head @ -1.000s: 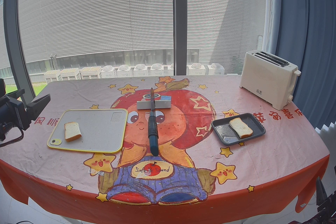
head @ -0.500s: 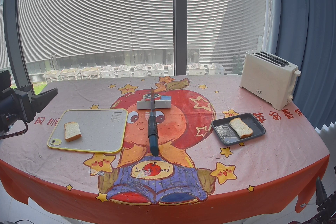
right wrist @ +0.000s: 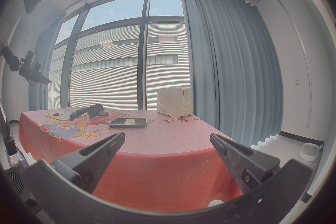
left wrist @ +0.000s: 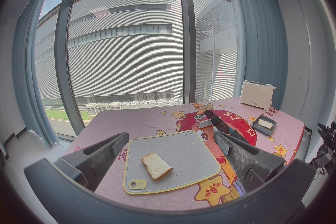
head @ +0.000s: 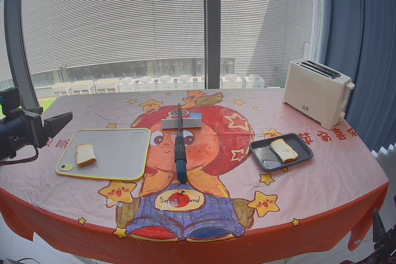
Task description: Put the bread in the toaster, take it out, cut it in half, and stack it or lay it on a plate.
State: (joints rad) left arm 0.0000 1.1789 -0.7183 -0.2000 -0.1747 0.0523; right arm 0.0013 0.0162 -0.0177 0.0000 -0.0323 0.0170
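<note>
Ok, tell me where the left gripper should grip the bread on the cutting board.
Probably best: pinch the bread piece across two opposite edges, coming down from above. It lies flat on the cutting board, so only its sides can be pinched. The left gripper is open.

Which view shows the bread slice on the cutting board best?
The left wrist view: the bread slice lies near and central on the cutting board. The head view shows it smaller; the right wrist view, a distant speck.

Cartoon-print tablecloth (head: 321,178) over the whole table — blue curtain (head: 363,38) up at 2 o'clock, big window (head: 115,9) at 12.
</note>
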